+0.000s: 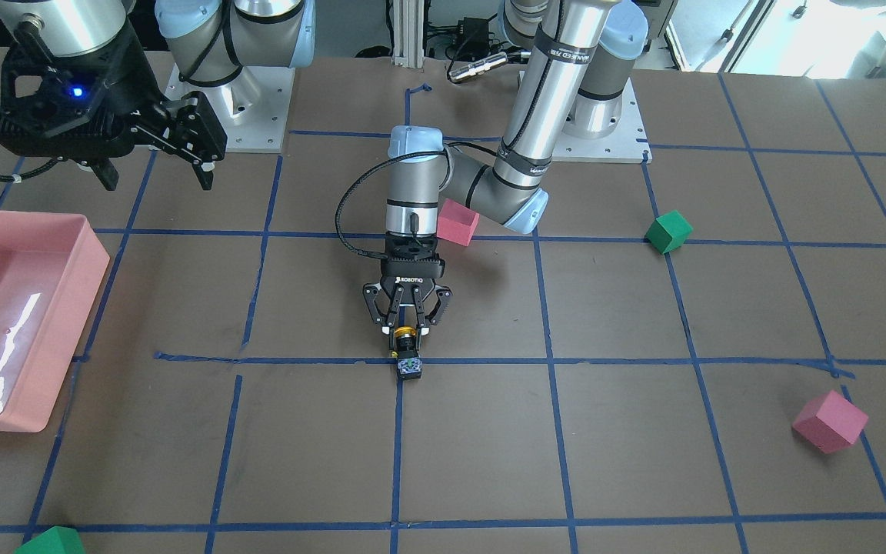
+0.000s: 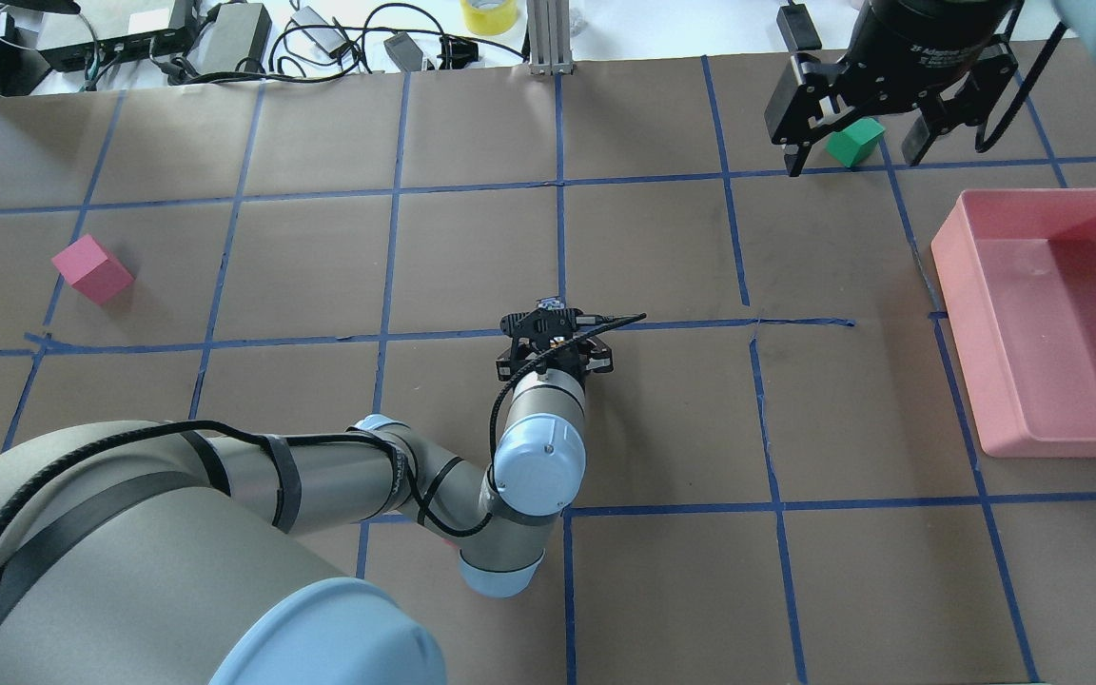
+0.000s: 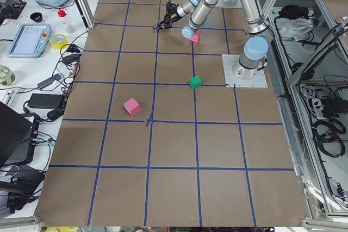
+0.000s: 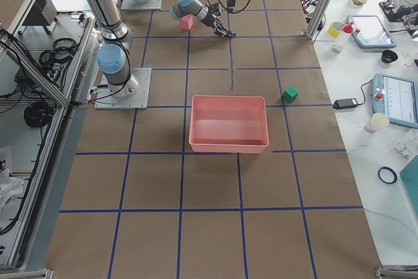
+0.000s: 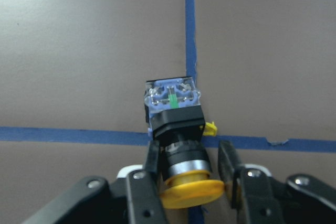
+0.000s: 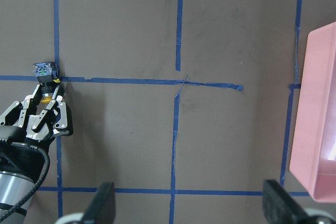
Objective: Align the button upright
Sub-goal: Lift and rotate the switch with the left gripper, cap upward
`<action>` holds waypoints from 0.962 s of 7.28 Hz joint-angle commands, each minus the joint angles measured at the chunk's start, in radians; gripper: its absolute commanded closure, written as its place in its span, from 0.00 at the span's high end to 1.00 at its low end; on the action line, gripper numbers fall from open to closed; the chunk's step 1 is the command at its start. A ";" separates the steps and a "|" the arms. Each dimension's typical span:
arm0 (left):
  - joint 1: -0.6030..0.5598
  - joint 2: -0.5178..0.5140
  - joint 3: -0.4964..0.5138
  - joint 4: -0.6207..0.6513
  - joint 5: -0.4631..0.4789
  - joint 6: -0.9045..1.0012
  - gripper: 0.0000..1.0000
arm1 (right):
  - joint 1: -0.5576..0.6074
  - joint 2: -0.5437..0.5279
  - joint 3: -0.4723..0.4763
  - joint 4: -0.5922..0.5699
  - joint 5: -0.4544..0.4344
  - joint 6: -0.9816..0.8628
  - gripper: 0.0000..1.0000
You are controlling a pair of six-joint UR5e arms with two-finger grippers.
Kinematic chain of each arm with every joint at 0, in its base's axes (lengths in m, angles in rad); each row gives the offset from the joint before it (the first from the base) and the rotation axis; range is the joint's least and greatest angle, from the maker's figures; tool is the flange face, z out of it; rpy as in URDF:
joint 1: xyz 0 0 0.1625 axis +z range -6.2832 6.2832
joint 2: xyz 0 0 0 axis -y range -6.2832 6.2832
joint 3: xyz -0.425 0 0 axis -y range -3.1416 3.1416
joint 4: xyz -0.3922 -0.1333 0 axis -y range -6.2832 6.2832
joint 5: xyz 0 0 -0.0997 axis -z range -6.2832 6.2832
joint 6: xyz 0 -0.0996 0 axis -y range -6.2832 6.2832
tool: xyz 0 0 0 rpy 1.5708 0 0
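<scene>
Button [image 5: 173,115] lies sideways, yellow cap and black neck between the left claw's [image 5: 189,150] slightly parted fingers, clear-blue terminals outward.

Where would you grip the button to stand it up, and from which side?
Grip the round black neck between yellow cap and square body. The button lies on its side, so come from the cap end, as the left gripper does, one finger either side. The wider cap and body should stop it slipping.
</scene>
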 commanded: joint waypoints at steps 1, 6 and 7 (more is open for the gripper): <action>0.000 0.025 0.004 -0.051 0.000 0.007 0.18 | 0.000 0.000 0.000 0.008 0.005 -0.003 1.00; 0.144 0.203 0.132 -0.606 -0.152 -0.023 0.20 | 0.000 0.000 0.000 -0.004 0.005 -0.026 1.00; 0.188 0.227 0.198 -0.780 -0.234 -0.074 0.20 | -0.002 0.000 0.000 -0.004 0.005 -0.026 1.00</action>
